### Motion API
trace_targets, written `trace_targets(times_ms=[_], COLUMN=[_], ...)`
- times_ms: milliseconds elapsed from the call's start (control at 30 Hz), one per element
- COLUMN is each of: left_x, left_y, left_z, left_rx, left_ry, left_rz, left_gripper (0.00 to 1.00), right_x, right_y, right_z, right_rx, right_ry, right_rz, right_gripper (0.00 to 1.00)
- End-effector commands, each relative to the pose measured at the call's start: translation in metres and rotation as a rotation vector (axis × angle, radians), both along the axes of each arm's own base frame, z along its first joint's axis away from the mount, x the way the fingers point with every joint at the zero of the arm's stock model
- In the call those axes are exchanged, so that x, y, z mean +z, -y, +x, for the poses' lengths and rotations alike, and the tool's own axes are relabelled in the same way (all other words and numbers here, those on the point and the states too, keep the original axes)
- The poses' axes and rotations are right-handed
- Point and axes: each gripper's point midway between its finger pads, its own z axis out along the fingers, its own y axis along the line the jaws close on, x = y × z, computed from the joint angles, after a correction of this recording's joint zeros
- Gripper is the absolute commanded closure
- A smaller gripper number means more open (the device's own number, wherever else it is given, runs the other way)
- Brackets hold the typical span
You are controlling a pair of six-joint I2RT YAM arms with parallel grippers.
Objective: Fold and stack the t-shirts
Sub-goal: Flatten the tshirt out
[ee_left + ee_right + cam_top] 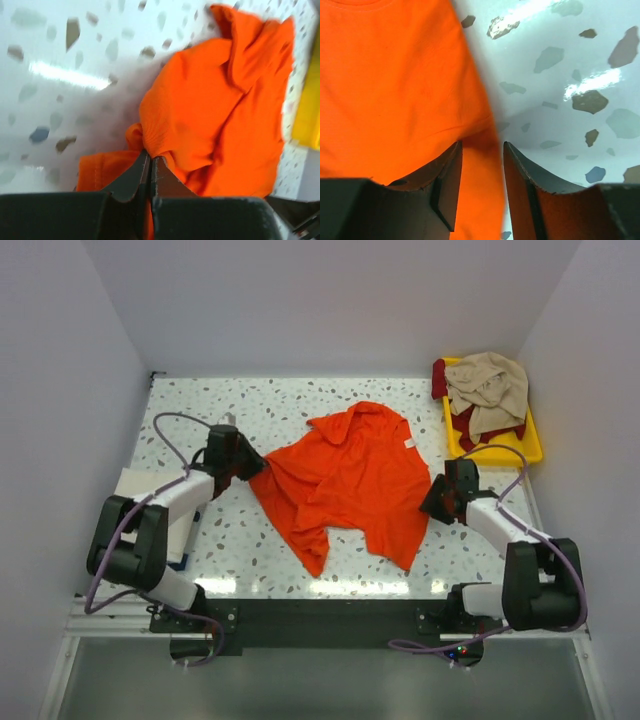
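The bright orange t-shirt (350, 480) lies crumpled in the middle of the speckled table, its small white neck tag (408, 443) near the top right. My left gripper (250, 466) is at the shirt's left edge, shut on a fold of the orange cloth (150, 145). My right gripper (432, 502) is at the shirt's right edge, jaws open, with the orange hem (480, 165) lying between the fingers. A beige t-shirt (490, 385) and a dark red one (470, 422) are piled in the yellow tray.
The yellow plastic tray (530, 445) stands at the back right, also a yellow blur in the left wrist view (307, 110). A white folded cloth (150, 505) lies under the left arm, near the left wall. White walls close in the table on three sides.
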Motion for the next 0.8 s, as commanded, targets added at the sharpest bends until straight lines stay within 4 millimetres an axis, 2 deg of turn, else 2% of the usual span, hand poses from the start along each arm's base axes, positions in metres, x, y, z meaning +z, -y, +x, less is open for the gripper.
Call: trace_targets(times_ms=[0,33,67,100,133,167,233,267,300,333,367,400,433,467,500,533,567,600,633,667,700,733,767], left_x=[0.056,0.092,0.074,0.090,0.092,0.087,0.080,0.073,0.071,0.081,0.087,0.083,0.087,0.107,0.099,0.116,0.118,0.102,0.116,0.114,0.099,0.105,0.102], left_y=[0.002,0.000,0.000,0.001,0.004,0.007,0.013,0.014,0.012,0.006,0.002,-0.007,-0.012,-0.019,-0.030,-0.035,-0.041,-0.050,-0.056,-0.060,-0.065,-0.068,-0.069], left_z=[0.063,0.095,0.113,0.129,0.141,0.157,0.166,0.168,0.165,0.163,0.160,0.156,0.151,0.146,0.136,0.127,0.119,0.105,0.094,0.087,0.074,0.067,0.061], left_rx=[0.064,0.070,0.066,0.054,0.019,-0.010,-0.059,-0.072,-0.072,-0.046,-0.033,-0.002,0.015,0.036,0.071,0.090,0.112,0.147,0.169,0.186,0.200,0.206,0.207], left_ry=[0.101,0.177,0.139,0.140,0.154,0.132,0.115,0.103,0.088,0.111,0.130,0.132,0.136,0.170,0.139,0.169,0.169,0.134,0.165,0.161,0.132,0.147,0.139], left_rz=[-0.080,-0.086,-0.062,-0.044,-0.042,-0.016,-0.005,0.004,0.021,0.039,0.048,0.076,0.092,0.100,0.142,0.150,0.163,0.185,0.185,0.191,0.199,0.197,0.197], left_gripper=[1.00,1.00,1.00,1.00,1.00,0.92,0.78,0.62,0.53,0.41,0.38,0.35,0.34,0.34,0.34,0.34,0.34,0.34,0.34,0.34,0.35,0.36,0.36], right_x=[0.009,0.008,0.008,0.009,0.010,0.010,0.011,0.013,0.014,0.016,0.016,0.021,0.023,0.023,0.026,0.032,0.030,0.031,0.038,0.035,0.036,0.035,0.032], right_y=[-0.009,-0.010,-0.009,-0.014,-0.015,-0.017,-0.020,-0.020,-0.022,-0.022,-0.022,-0.026,-0.029,-0.032,-0.037,-0.042,-0.047,-0.052,-0.057,-0.066,-0.069,-0.071,-0.076], right_z=[0.016,0.016,0.017,0.018,0.020,0.022,0.025,0.028,0.028,0.028,0.027,0.026,0.025,0.022,0.021,0.020,0.014,0.012,0.012,0.006,0.005,0.006,0.004], right_rx=[0.049,0.052,0.050,0.065,0.067,0.072,0.079,0.077,0.085,0.084,0.086,0.092,0.098,0.104,0.106,0.117,0.125,0.120,0.130,0.147,0.139,0.138,0.144], right_ry=[0.044,0.042,0.042,0.045,0.048,0.048,0.051,0.061,0.062,0.069,0.072,0.088,0.094,0.095,0.108,0.126,0.128,0.131,0.162,0.157,0.161,0.170,0.166], right_rz=[0.030,0.031,0.031,0.054,0.055,0.068,0.079,0.080,0.089,0.090,0.095,0.114,0.129,0.150,0.175,0.200,0.213,0.234,0.248,0.258,0.263,0.256,0.254], right_gripper=[0.58,0.58,0.58,0.57,0.57,0.55,0.54,0.53,0.53,0.52,0.51,0.51,0.51,0.51,0.51,0.51,0.51,0.51,0.52,0.52,0.52,0.52,0.52])
